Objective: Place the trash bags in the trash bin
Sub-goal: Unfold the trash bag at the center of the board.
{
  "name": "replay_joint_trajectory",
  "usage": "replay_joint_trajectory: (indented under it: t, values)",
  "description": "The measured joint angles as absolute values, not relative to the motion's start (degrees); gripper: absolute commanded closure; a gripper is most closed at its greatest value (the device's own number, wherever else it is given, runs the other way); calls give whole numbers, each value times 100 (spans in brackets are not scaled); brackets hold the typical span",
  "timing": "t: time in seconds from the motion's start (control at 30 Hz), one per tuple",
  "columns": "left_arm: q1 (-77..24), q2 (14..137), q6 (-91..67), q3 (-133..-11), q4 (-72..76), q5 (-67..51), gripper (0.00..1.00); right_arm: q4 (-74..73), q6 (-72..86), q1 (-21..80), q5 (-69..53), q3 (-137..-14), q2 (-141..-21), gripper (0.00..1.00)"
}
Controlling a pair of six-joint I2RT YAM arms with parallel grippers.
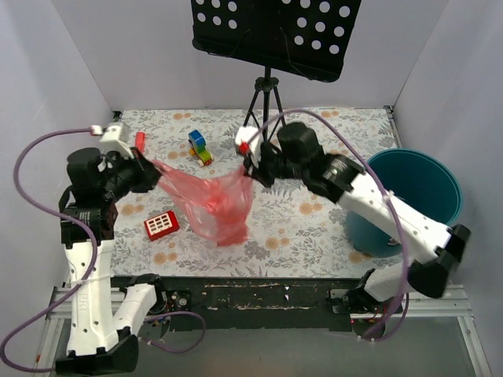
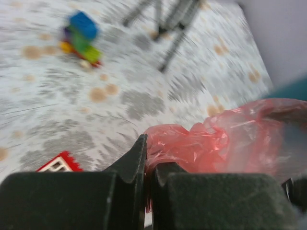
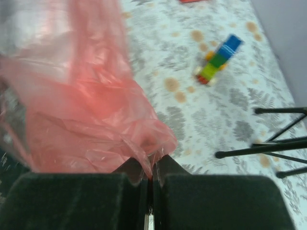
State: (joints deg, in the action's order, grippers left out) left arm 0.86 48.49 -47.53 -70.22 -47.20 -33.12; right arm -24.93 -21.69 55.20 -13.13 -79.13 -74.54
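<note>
Bench: floral cover; trash bin at right.
Trash bag: stretched above bench between both arms; likely light, limp, slippery.
Left fingers: pinching one bag edge.
Right fingers: pinching opposite edge.

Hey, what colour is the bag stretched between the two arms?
The bag is translucent red-pink, clearest in the right wrist view.

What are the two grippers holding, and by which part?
Both pinch the translucent red-pink plastic bag: left gripper its left upper corner, right gripper the right.
</note>
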Motion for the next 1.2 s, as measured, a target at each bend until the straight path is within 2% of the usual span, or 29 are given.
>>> replay_joint_trajectory:
  t: [0.17, 0.3, 0.43, 0.5, 0.53, 0.63, 0.7, 0.73, 0.77, 0.8, 0.83, 0.9, 0.97, 1.0, 1.07, 1.13, 1.2]
  values:
    - [1205, 4801, -5240, -7367, -5072, -1890, 100, -2899, -1608, 4770, -1103, -10175, -9386, 99]
    - [1599, 4768, -5301, -6871, -5310, -1402, 100, -3395, -1579, 4694, -1184, -11959, -11078, 99]
    - [1999, 5951, -5336, -7109, -5756, -1553, 100, -3846, -1723, 4692, -1194, -14062, -13082, 99]
    - [2285, 7072, -5395, -8060, -6020, -1907, 100, -3610, -1841, 4674, -1039, -14140, -13439, 99]
    - [2386, 7533, -5435, -8643, -6128, -2095, 100, -3107, -1925, 4654, -934, -13804, -13432, 99]
    - [2591, 8906, -5546, -11233, -5822, -2495, 100, -1385, -2375, 4644, -718, -13185, -13194, 99]
    - [2646, 9356, -5605, -12866, -5144, -2508, 100, -384, -2799, 4657, -731, -13684, -13227, 99]
    - [2650, 9279, -5612, -13168, -4436, -2510, 100, 307, -3120, 4687, -810, -13981, -13220, 99]
    - [2655, 8956, -5618, -13085, -3686, -2552, 100, 1072, -3437, 4740, -915, -14110, -13072, 99]
    - [2655, 8230, -5616, -12497, -2620, -2637, 100, 1737, -3726, 4814, -1050, -13985, -12750, 99]
    - [2650, 7902, -5625, -12254, -2285, -2698, 100, 2182, -3933, 4895, -1155, -13729, -12396, 99]
    - [2646, 6761, -5631, -11056, -958, -3072, 100, 3144, -4313, 5131, -1310, -12632, -11262, 99]
    - [2589, 5417, -5280, -9465, 113, -4307, 100, 3723, -4678, 5374, -1409, -11034, -10064, 99]
    - [2379, 4755, -4644, -8694, 19, -4956, 100, 3441, -4984, 5419, -1555, -10427, -9553, 99]
    - [1286, 3830, -2585, -7373, -1546, -5743, 100, 1885, -5706, 5319, -1959, -9688, -8993, 99]
    - [-156, 3594, -1678, -6208, -2947, -5835, 100, 438, -5999, 5183, -2357, -8495, -8637, 99]
    - [-760, 3889, -1446, -5354, -3964, -5955, 100, -652, -5894, 5122, -2576, -6888, -8458, 99]
